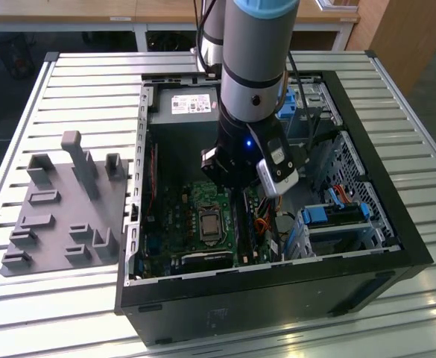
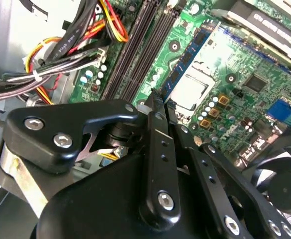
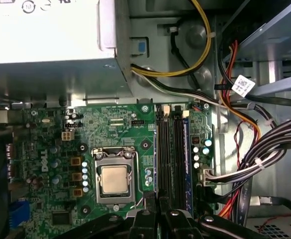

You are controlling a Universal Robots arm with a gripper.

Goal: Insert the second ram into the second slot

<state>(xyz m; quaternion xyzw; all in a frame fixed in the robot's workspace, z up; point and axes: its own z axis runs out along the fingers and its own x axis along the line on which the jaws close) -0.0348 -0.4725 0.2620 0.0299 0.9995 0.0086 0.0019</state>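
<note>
In the second wrist view the second ram (image 2: 190,55), a thin blue board, sticks out from between the black fingertips of my gripper (image 2: 159,99). It hangs a little above the motherboard, beside the row of black memory slots (image 2: 135,50). In the first wrist view my gripper (image 3: 155,201) sits at the near end of those slots (image 3: 169,154), and the stick appears edge-on as a thin line. A blue strip (image 3: 185,159) fills the slot furthest from the processor socket. Which slot is the second one I cannot tell. In the exterior view my arm (image 1: 251,149) reaches down into the open computer case (image 1: 277,291).
The processor socket (image 3: 114,179) lies beside the slots. Bundled cables (image 3: 244,164) crowd the other side, and a power supply (image 3: 50,45) sits beyond the board. A fan (image 2: 279,184) is near the gripper. A grey fixture plate (image 1: 61,209) lies on the slatted table at the exterior view's left.
</note>
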